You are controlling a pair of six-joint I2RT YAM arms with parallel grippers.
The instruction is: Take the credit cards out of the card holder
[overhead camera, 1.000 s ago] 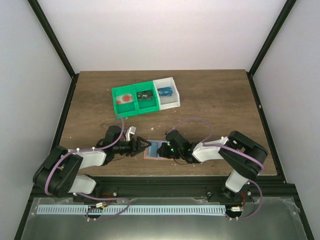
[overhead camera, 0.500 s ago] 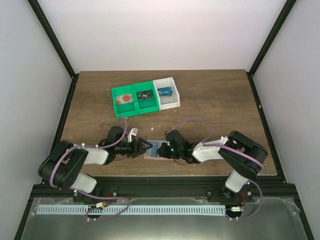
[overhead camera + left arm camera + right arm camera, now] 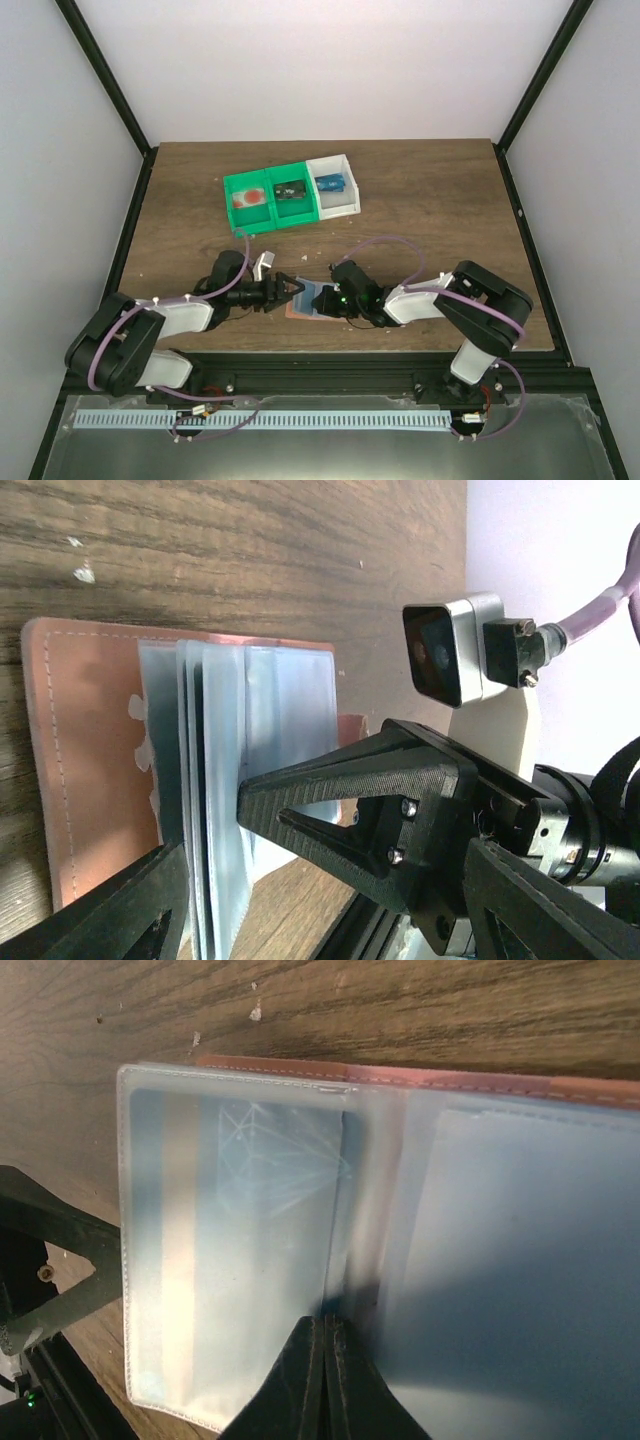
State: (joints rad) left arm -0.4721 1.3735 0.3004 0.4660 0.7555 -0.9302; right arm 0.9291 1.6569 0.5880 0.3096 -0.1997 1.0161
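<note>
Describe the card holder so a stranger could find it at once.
On the wooden table, look between the left gripper and right gripper. The card holder lies open there: flat, salmon-pink with pale blue sleeves, unlike the green and white bins.

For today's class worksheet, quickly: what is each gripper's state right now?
Left gripper: open, holding nothing, near the salmon-pink folding card holder.
Right gripper: shut, tips on its clear plastic sleeves; grip cannot be told.

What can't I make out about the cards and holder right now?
- Right wrist: one card shows; card holder cut off at right edge, right-hand sleeve blurred, contents unclear.
- Left wrist: sleeves edge-on, card count hidden.
- Top view: holder mostly under left gripper and right gripper; cards too small.
</note>
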